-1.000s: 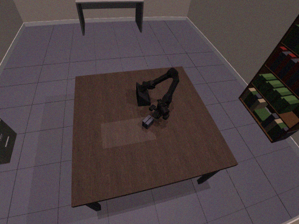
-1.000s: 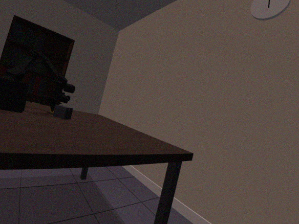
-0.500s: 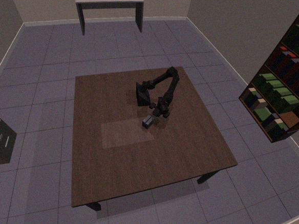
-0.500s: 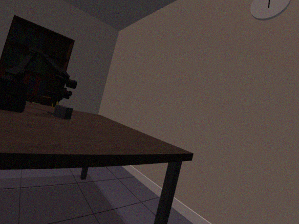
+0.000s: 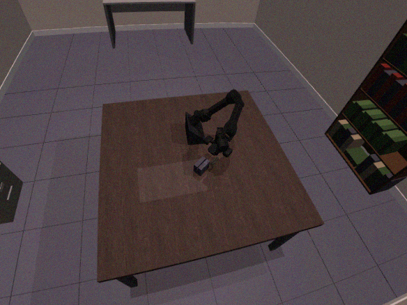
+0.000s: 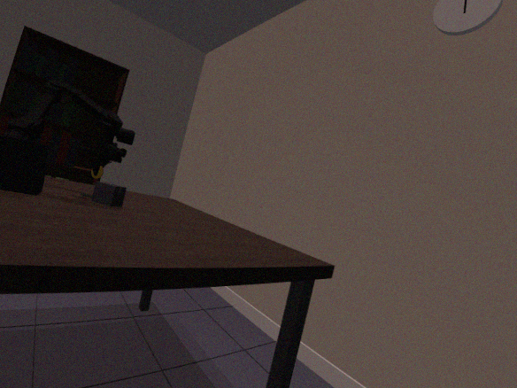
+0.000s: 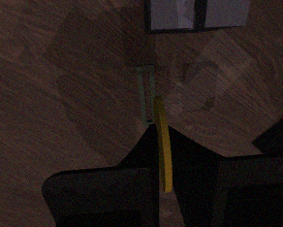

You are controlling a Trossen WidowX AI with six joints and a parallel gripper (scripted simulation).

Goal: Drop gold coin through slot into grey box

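— Looking at the wrist view now: the gold coin (image 7: 164,145) is pinched edge-on between the jaws, which are closed hard on its two flat faces. It hangs clear of the counter (image 5: 244,195).

— And the holder?

— The dark-green holder (image 7: 146,93) sits just beyond the coin's far tip, and its groove looks bare to me. From the side, the coin (image 6: 96,173) shows as a small yellow arc under the gripper (image 6: 103,165), above the counter and a little behind the grey box (image 6: 109,194).

— So which way is the slot from there?

— Ahead of the jaws. The box (image 7: 198,15) is at the top of the wrist view, and the dark slot (image 7: 200,14) runs roughly along the coin's own line, though offset to one side. The coin leans slightly off that line, I'd say.

— What does the move come down to, then?

— In my judgement, carrying the coin forward and sideways until its edge sits directly over the slot, blade parallel to it. From overhead the gripper (image 5: 215,157) is right beside the box (image 5: 201,166), so it's a short trip, but the slot is narrow.
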